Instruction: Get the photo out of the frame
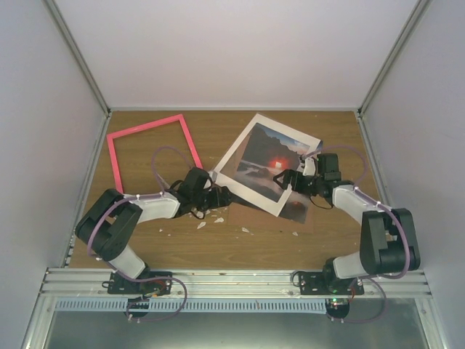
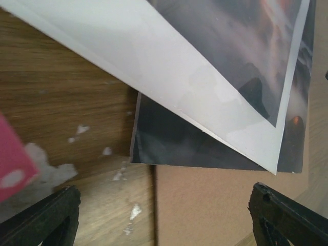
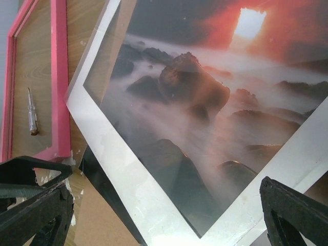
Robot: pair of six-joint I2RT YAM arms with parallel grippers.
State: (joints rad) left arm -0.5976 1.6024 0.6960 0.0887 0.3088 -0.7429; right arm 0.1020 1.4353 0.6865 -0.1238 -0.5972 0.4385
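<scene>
The pink frame (image 1: 145, 126) lies empty at the back left of the table, its right bar close against the mat's left corner; its bar (image 3: 59, 77) also shows in the right wrist view. The photo (image 1: 267, 166) of rocks and a red sun lies in mid-table under a white mat (image 1: 240, 149), on a brown backing board (image 1: 304, 212). A dark edge of the photo (image 2: 179, 138) sticks out below the mat (image 2: 169, 66). My left gripper (image 1: 227, 195) is open at the stack's near left corner. My right gripper (image 1: 285, 178) hovers open over the photo (image 3: 205, 102).
White flakes (image 1: 203, 224) are scattered on the wooden table near the left gripper. A small metal tool (image 3: 32, 118) lies inside the frame's opening. Grey walls close in the table on three sides.
</scene>
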